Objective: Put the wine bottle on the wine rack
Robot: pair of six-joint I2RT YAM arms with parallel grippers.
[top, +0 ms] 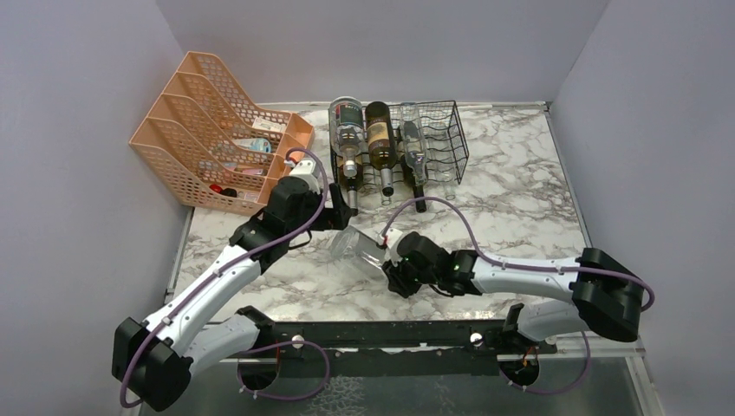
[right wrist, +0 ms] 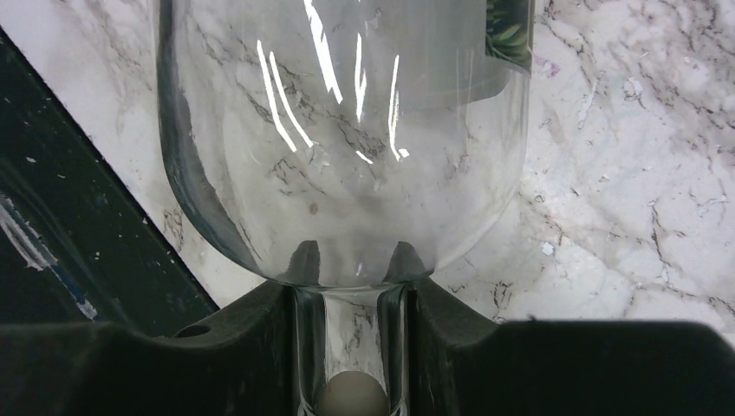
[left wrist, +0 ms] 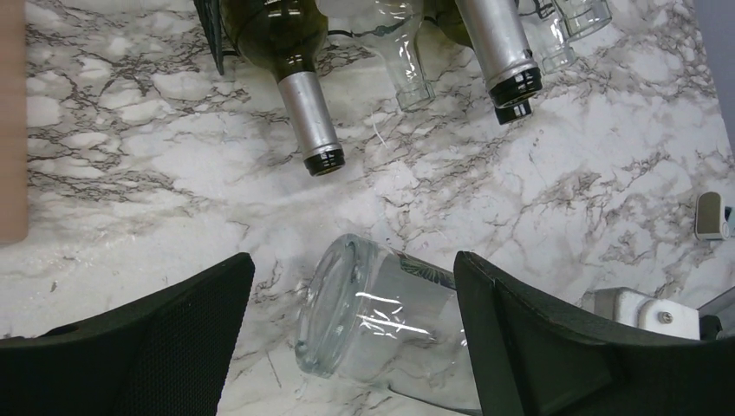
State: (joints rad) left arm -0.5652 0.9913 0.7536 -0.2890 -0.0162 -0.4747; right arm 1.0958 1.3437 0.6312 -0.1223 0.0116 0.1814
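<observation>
The left gripper [left wrist: 353, 260] has its two black fingers [left wrist: 156, 347] wide apart. It holds nothing. The round bottom of the clear bottle [left wrist: 373, 321] shows between the fingers, but I cannot tell if they touch it. The left arm [top: 217, 277] reaches up the table [top: 520, 199] from the near left corner, and its gripper [top: 340, 217] points down at the marble top, next to an orange basket [top: 217, 130].

The bottle [top: 357, 246] is in the middle of the table, near the front. It lies on its side with its bottom toward the left arm. I cannot tell if it rests on the table.

The right gripper [right wrist: 351, 290] is squeezed tight on the thin neck of the bottle [right wrist: 347, 130]. The right arm [top: 520, 273] lies low and stretches from the right side toward the middle, its gripper [top: 387, 251] at the end.

The black rack [top: 438, 139] stands farther back. At least five other bottles [top: 380, 134] lie in it with their necks poking out the front. The clear bottle is apart from the rack.
</observation>
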